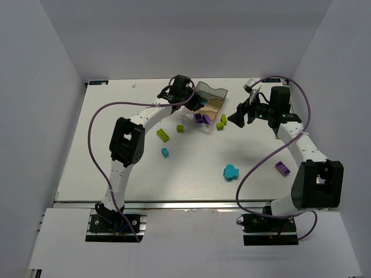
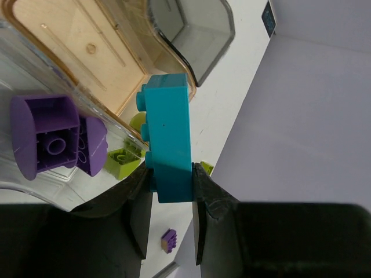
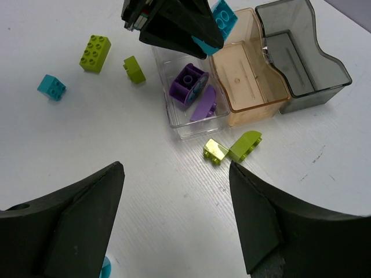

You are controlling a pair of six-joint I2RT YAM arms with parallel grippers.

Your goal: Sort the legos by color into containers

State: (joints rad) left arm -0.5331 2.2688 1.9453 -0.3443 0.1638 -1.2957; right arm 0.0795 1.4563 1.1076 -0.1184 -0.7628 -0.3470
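Two robot arms over a white tabletop (image 1: 116, 168), and what has the left one got, the picture desk asks.

PHOTOGRAPHER: The left fingers (image 2: 136, 214) are clamped on the lower end of a cyan brick (image 2: 168, 139). The brick stands upright between them with its studs to one side. It is held at the three-part tray (image 3: 324, 81), by the wall between the clear compartment (image 3: 174, 119) and the tan compartment (image 3: 249, 81). Whether it touches the rim cannot be told.

DESK: What is in the tray?

PHOTOGRAPHER: Two purple pieces (image 3: 188, 87) lie in the clear end. The tan section is in the middle, and the smoky grey compartment (image 3: 301, 58) with its wavy edge closes the other end.

DESK: And the right arm?

PHOTOGRAPHER: The right fingers (image 3: 75, 226) are spread wide and grip nothing. They hang above the tabletop just to the right of the tray, near a pair of lime bricks (image 3: 215, 152) lying just beside the clear compartment.

DESK: What else is loose?

PHOTOGRAPHER: Left of the tray lie a lime eight-stud brick (image 1: 163, 135) and a smaller lime piece (image 1: 180, 128). A small cyan brick (image 1: 165, 152) sits nearer the arms. A larger cyan piece (image 1: 231, 172) lies mid-table, and a purple brick (image 1: 283, 168) rests close to the right arm.
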